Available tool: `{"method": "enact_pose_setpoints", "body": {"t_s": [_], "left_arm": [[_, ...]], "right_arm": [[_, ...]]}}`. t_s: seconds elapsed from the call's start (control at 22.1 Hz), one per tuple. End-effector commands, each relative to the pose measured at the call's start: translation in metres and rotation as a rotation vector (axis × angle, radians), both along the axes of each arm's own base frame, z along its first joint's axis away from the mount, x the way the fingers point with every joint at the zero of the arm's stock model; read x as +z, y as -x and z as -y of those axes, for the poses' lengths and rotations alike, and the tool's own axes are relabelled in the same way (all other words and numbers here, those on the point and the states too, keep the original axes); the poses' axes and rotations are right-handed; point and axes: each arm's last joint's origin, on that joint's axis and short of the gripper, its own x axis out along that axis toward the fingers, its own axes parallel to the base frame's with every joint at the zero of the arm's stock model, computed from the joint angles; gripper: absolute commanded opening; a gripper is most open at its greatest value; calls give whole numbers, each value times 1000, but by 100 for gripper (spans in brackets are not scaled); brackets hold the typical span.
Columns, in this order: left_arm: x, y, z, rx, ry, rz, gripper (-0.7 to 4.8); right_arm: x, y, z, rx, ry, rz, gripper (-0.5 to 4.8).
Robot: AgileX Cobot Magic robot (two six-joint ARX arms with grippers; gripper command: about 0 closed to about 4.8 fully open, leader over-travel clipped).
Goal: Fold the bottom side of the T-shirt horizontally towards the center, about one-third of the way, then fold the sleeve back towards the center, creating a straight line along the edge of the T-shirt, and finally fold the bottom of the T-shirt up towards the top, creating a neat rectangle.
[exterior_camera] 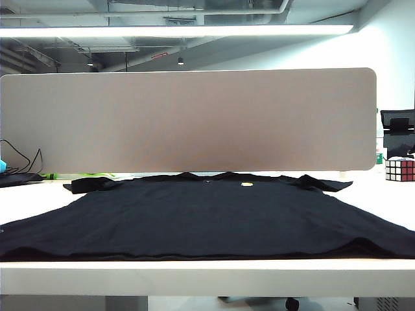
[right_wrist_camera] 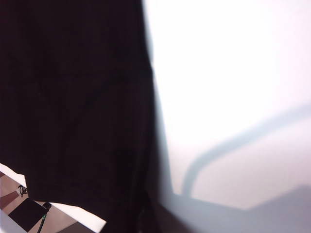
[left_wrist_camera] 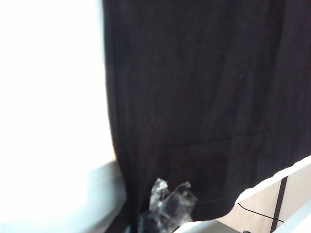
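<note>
Both grippers sit at the near hem of the T-shirt [exterior_camera: 207, 214], out of the exterior view. The left gripper [left_wrist_camera: 165, 206] shows in its wrist view as glinting clear-taped fingertips pressed together on the fabric at the hem's corner. The right gripper is not itself visible in its wrist view, which shows only dark cloth against the white table [right_wrist_camera: 233, 97]; by its reading the jaws are together, though whether they hold cloth I cannot tell.

The T-shirt lies flat and wide across the table, collar toward the grey partition [exterior_camera: 188, 120], with the bottom of the T-shirt [exterior_camera: 207, 254] along the near table edge. A Rubik's cube [exterior_camera: 399, 169] stands well apart at the far right.

To fold cleanly, I judge both corners should lift together, level, keeping the hem taut between them.
</note>
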Motion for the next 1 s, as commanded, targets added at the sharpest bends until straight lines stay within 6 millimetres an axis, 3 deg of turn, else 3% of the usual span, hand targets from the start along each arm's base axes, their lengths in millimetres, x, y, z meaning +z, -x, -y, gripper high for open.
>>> {"method": "enact_pose_setpoints", "body": {"t_s": [0.05,0.32,0.59,0.82,1.0], "left_arm": [[0,2,1,-17,10,-3,-6],[8,8,2,3,53,-18,-6],[48,26,5,64,-13,120,-6],[75,68,12,23,-29,153,-6],[86,86,17,18,17,194,-6]], "right_arm": [[0,1,0,10,2,1,-6],[21,12,-2,11,12,59,-6],[55,34,-7,-4,-26,170,-6],[76,63,-11,1,-20,215,-6],[92,90,-17,-5,-43,265,-6]]}}
